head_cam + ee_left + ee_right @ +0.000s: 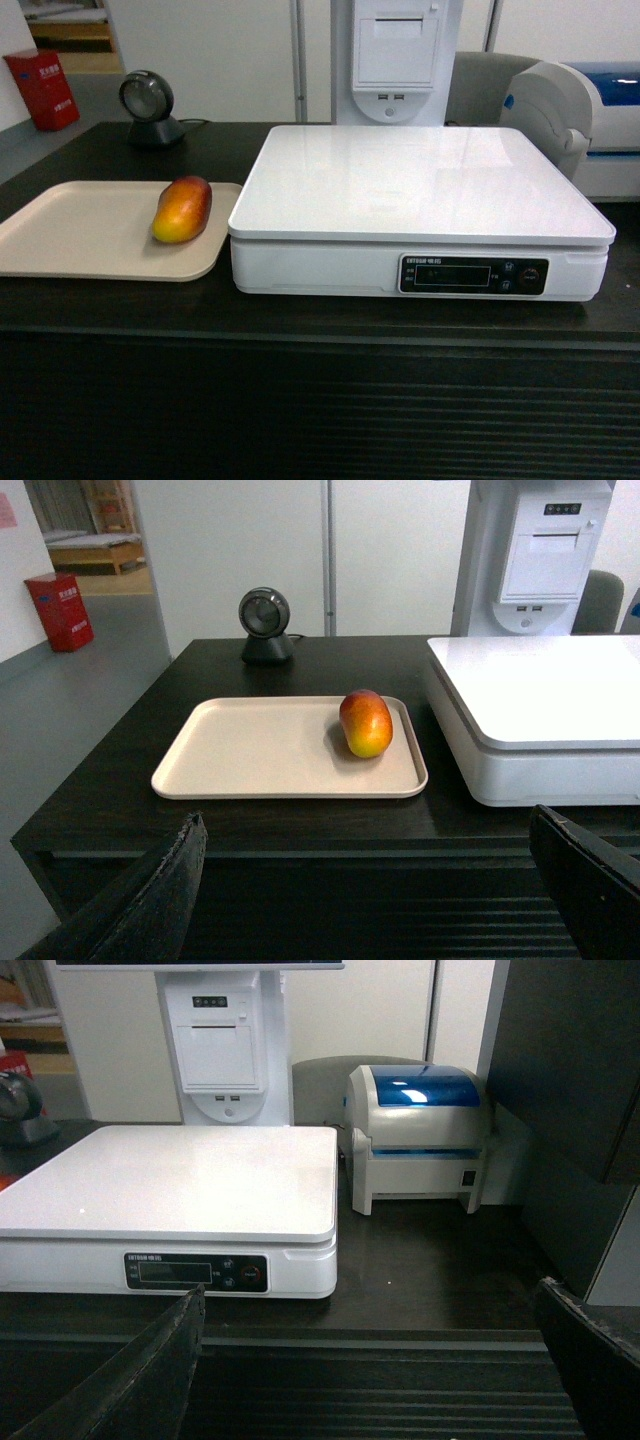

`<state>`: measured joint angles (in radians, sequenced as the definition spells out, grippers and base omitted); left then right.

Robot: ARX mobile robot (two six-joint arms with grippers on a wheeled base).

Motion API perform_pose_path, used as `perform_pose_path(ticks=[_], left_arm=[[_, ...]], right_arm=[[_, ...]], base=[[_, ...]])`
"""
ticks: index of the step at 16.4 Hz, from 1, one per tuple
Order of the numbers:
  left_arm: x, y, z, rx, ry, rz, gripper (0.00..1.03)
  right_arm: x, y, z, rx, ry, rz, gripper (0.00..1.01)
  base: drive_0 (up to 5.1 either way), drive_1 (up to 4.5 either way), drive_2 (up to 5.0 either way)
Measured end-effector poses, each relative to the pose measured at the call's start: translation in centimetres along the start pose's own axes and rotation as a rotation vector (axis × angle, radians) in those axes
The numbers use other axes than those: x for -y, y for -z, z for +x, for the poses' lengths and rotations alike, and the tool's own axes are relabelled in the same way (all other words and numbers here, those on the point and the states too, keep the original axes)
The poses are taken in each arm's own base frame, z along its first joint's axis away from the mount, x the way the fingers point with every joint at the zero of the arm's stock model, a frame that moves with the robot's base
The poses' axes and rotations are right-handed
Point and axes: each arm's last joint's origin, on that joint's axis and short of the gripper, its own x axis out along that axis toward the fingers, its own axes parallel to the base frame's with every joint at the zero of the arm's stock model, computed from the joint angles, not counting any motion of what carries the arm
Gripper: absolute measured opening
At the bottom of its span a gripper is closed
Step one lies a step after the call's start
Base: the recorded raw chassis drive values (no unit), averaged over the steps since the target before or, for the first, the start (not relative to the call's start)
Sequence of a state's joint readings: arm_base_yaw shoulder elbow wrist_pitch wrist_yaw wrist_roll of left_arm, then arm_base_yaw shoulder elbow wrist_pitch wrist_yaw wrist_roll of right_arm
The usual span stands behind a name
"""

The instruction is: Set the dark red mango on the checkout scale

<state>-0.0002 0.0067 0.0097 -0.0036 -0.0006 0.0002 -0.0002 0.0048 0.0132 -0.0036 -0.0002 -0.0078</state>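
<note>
The dark red mango lies on the right end of a beige tray, red end up and orange-yellow end toward me; the left wrist view shows the mango too. The white scale stands right of the tray on the dark checkout counter, its top plate bare. The scale fills the left of the right wrist view. My left gripper is open, held back before the counter's ribbed front. Facing the counter edge right of the scale, my right gripper is open and holds nothing. Neither gripper shows in the head view.
A round black scanner stands at the counter's back left. A receipt printer column rises behind the scale. A white and blue label printer sits right of the scale. A red box stands on the floor at far left.
</note>
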Motion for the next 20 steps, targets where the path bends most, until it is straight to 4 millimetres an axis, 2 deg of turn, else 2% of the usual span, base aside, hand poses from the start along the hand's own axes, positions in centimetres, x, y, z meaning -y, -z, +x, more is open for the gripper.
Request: perform_pose_path(ticks=[12, 13, 14, 16, 18, 20], left_arm=[[0.0, 0.0, 0.0, 0.0, 0.0, 0.0, 0.98], [0.0, 0.2, 0.0, -0.056, -0.034, -0.021, 0.98], [0.5, 0.0, 0.2, -0.199, -0.136, -0.055, 0.98], [0.9, -1.5, 1.5, -0.196, -0.256, -0.104, 0.98], [1.0, -3.2, 2.7, -0.132, -0.232, -0.138, 0.98], [0.8, -3.6, 4.4, -0.118, -0.181, -0.146, 0.98]], right_arm=[[0.0, 0.0, 0.0, 0.0, 0.0, 0.0, 0.98], [0.0, 0.0, 0.0, 0.0, 0.0, 0.0, 0.98], [0.0, 0.0, 0.0, -0.001, 0.002, 0.001, 0.98], [0.0, 0.0, 0.0, 0.0, 0.001, 0.0, 0.98], [0.0, 0.0, 0.0, 0.0, 0.0, 0.0, 0.98], [0.0, 0.0, 0.0, 0.0, 0.0, 0.0, 0.98]], base=[[0.0, 0.0, 0.0], [0.0, 0.0, 0.0], [0.0, 0.0, 0.0], [0.0, 0.0, 0.0], [0.0, 0.0, 0.0], [0.0, 0.0, 0.0]])
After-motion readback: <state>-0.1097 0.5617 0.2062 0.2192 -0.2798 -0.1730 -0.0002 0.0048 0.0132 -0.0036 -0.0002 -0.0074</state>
